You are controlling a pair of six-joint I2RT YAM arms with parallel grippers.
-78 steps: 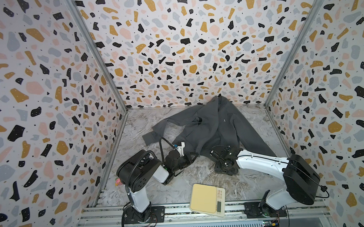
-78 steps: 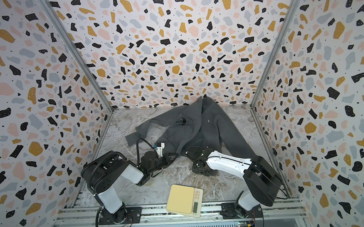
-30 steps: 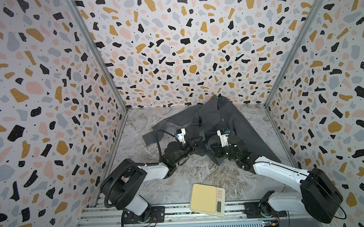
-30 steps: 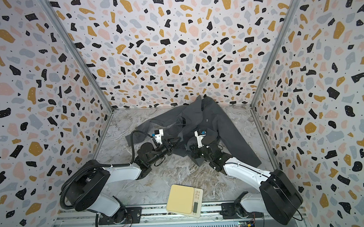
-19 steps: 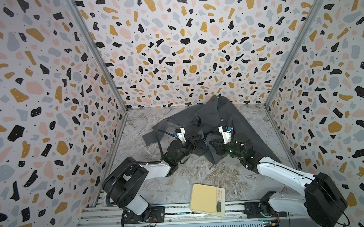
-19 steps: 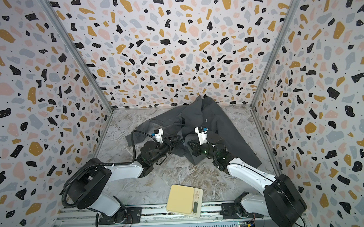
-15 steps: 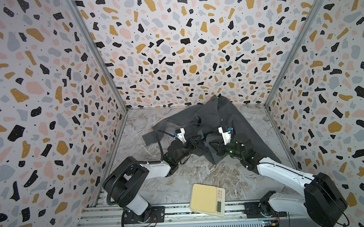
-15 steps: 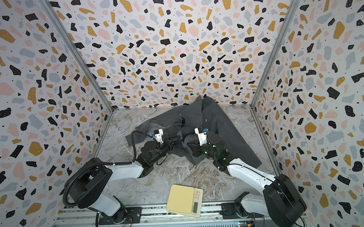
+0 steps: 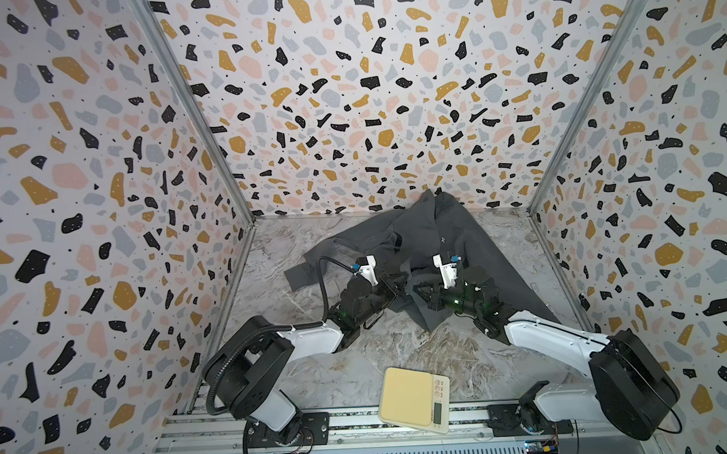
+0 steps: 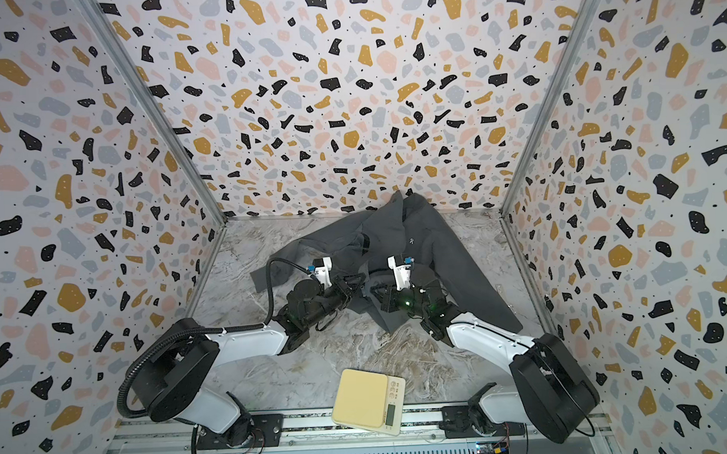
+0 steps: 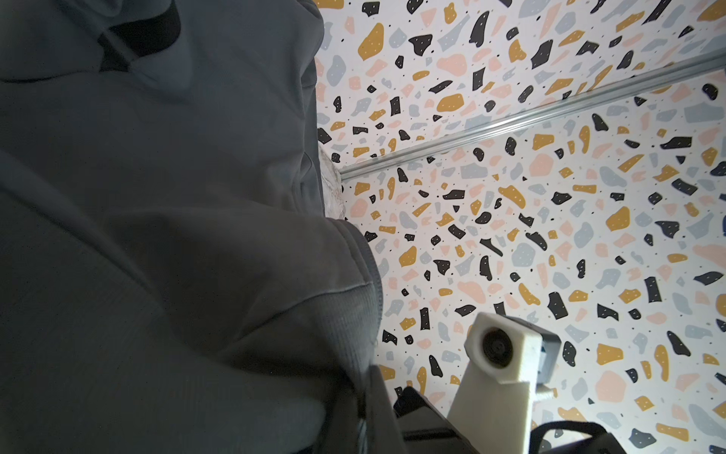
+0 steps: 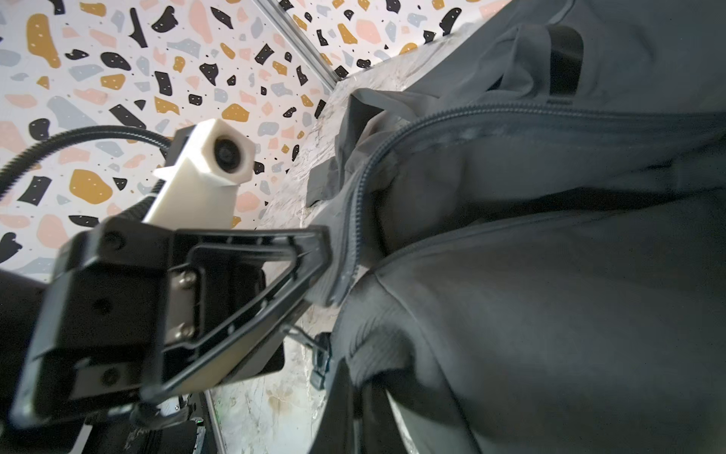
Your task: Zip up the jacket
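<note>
Two claws meet at the near hem of the jacket [image 9: 449, 233], which lies at the back centre of the counter [image 9: 292, 255]. Its collar rests against the rear wall and a sleeve trails to either side.

Left: the left claw [image 9: 397, 279] is clenched on the bottom of one front edge. The right wrist view shows it pinching the cloth just beside the zip teeth [image 12: 361, 188], which run open up the front.

Centre: the two front panels are parted, so the zip appears not yet joined. A small dark piece hanging below the hem may be the slider, but it is too blurred to confirm.

Right: the right claw [image 9: 419, 292] is clenched in the other front panel near its hem. Folds of cloth hide the exact bite.

The paired hold probably serves to lift and tension both bottom ends so they can be brought together — the first step of zipping.

Count, left to right:
- two arms
- two claws, both grasping the jacket
- one jacket
- one white chest logo [image 9: 443, 242]
- one cream scale [image 9: 409, 399] at the front edge — well apart from the cloth
</note>
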